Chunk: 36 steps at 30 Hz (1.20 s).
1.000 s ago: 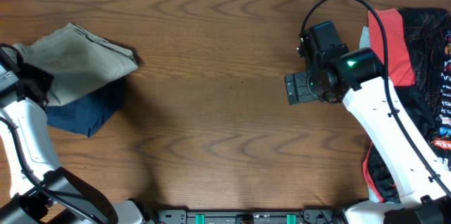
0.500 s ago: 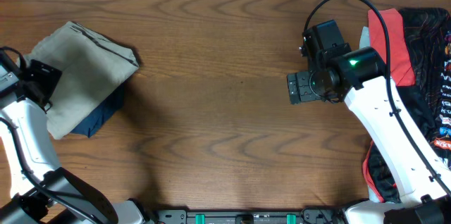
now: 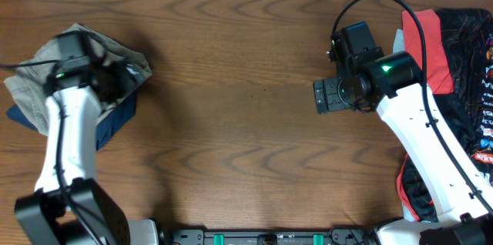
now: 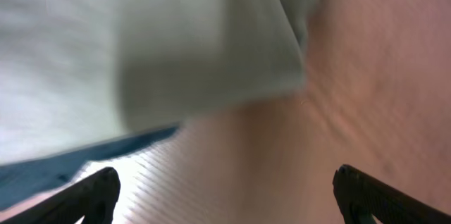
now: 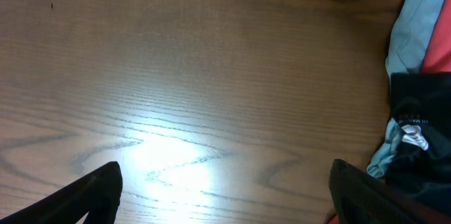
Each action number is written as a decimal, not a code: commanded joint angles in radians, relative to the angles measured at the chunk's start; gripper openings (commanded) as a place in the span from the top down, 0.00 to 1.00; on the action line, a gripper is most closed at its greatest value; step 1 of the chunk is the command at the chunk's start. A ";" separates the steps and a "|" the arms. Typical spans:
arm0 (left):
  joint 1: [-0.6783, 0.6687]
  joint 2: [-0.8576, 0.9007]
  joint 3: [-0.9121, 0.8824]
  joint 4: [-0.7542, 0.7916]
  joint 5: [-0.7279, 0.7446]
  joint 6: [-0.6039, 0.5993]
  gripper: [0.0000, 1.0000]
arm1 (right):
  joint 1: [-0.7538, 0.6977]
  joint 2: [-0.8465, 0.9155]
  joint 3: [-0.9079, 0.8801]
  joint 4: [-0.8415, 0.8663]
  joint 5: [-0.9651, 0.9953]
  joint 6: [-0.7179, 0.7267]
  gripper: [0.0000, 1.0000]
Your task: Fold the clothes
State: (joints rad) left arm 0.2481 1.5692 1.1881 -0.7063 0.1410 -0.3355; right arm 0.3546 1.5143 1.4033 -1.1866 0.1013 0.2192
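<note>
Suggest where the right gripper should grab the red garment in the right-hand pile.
Probably the left border of the red garment, approached from the bare table side. That border lies exposed toward the open right gripper; farther right the black printed piece lies against it.

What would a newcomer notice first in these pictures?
The heap of red, black printed and light-blue garments at the right edge of the brown wooden table stands out first. At the left, folded pale khaki-grey shorts lie on a navy garment, with the left gripper open at their edge. The right gripper hovers open above bare wood.
</note>
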 commanded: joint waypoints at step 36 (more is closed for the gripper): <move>-0.001 0.299 0.007 0.198 0.226 0.240 0.02 | -0.009 -0.015 0.001 -0.013 -0.037 0.073 0.01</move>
State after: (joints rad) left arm 0.3149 1.8683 1.1881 -0.5037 0.2424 -0.1585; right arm 0.3546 1.5143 1.4033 -1.2083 0.0967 0.2390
